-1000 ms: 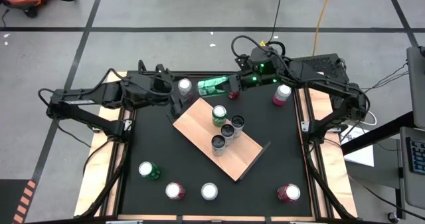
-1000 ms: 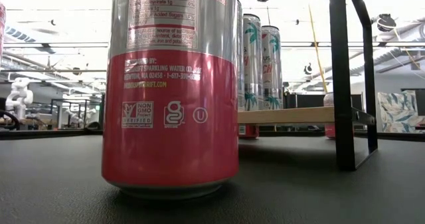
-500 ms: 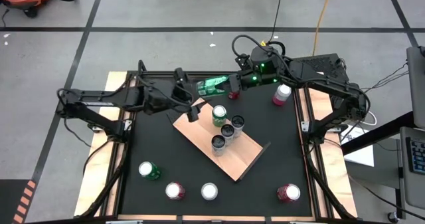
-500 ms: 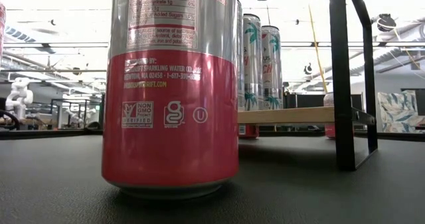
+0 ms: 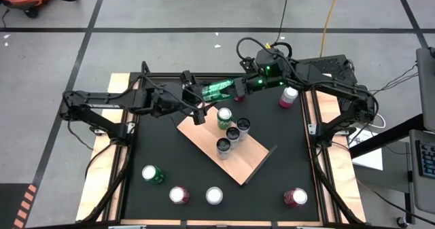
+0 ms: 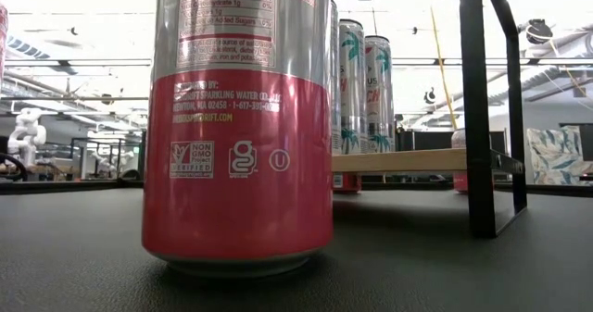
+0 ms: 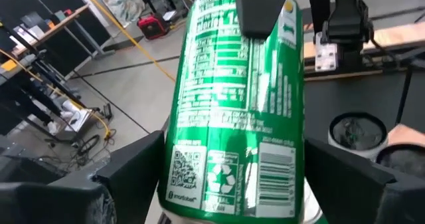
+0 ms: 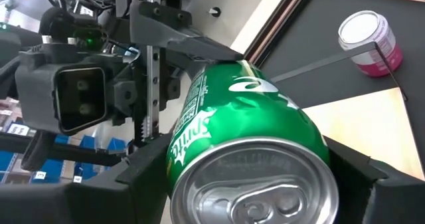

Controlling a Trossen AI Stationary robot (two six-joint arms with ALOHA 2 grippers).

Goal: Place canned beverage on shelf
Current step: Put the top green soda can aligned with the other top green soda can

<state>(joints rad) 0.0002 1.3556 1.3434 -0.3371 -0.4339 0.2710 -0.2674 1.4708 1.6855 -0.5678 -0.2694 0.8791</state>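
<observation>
The right gripper (image 8: 249, 184) has its fingers (image 8: 355, 167) closed on a green can (image 5: 219, 89), which lies on its side in the air above the far edge of the counter (image 5: 285, 171). The can's top faces the right arm and its base points toward the left arm. The left gripper (image 5: 198, 104) has its fingers (image 7: 133, 161) spread wide on either side of that same can at its other end, close along its sides; I cannot tell whether they touch it.

Just beside the can, toward the near side, the shelf (image 5: 253, 162) sits at an angle on the counter, a tan wooden board with four cans (image 5: 231, 128) standing in a cluster on its far half. One pink can (image 5: 289, 96) stands near the right arm. Four more cans (image 5: 214, 196) stand along the near edge, and one of them, a pink one (image 6: 243, 118), fills much of the low view.
</observation>
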